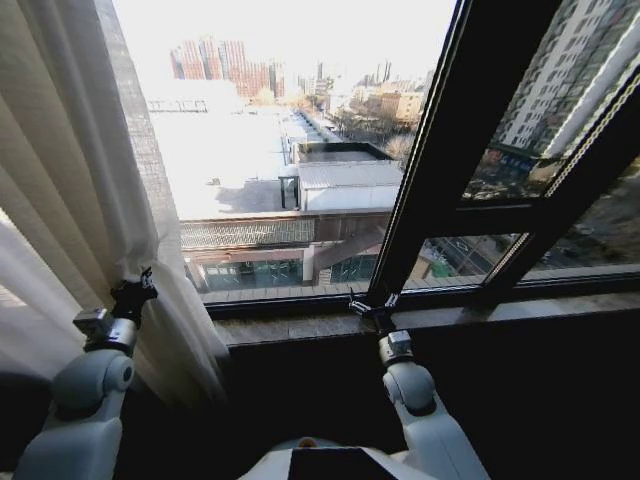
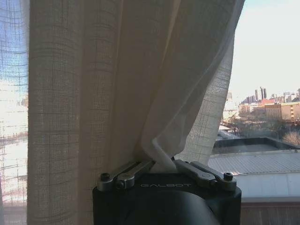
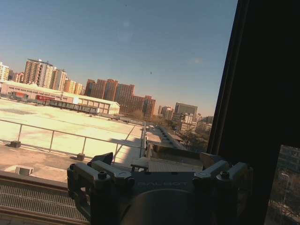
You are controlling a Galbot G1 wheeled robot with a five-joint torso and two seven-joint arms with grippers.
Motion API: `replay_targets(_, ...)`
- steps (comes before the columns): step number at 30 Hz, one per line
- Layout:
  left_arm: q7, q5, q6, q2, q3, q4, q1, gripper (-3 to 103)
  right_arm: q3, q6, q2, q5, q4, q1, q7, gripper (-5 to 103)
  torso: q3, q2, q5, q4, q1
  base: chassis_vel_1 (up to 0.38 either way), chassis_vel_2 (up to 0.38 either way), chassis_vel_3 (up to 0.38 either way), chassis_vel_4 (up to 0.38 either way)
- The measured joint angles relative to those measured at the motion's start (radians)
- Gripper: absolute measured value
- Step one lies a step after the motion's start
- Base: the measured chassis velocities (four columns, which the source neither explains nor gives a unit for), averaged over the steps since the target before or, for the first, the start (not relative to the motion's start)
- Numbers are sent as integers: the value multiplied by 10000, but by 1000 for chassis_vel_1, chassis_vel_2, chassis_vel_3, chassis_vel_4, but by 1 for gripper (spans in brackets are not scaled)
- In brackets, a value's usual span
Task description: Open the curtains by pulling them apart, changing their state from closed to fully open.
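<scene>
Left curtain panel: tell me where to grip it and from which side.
Grip the left curtain panel at its free inner edge, low down, coming from the room side. The pleats gather there into a narrow fold, and the left hand is already shut on it.

Harsh daylight, dark interior.
Sun through the window blows out rooftops; sill and frame sink black, edges bowed.

curtains far left | left tool at their edge | right tool at sill

Dark window frame, stone sill, sunlit city rooftops outside
</scene>
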Motion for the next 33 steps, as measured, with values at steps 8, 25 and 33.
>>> replay_targets(8,13,-573,-99,288,-906,316,301,0,17,32,-24,1,-65,43,0,100,1,0,1,-2,1,0,0,0,0)
replay_targets(25,-150,-1029,-292,326,-2306,1046,696,0,-107,-22,-57,92,-38,74,-12,100,0,1,1,1,0,0,0,0,0)
replay_targets(33,383,-380,-319,-288,-681,124,618,0,-123,-99,7,-1,-37,116,-140,100,1,0,2,-3,1,0,0,0,0)
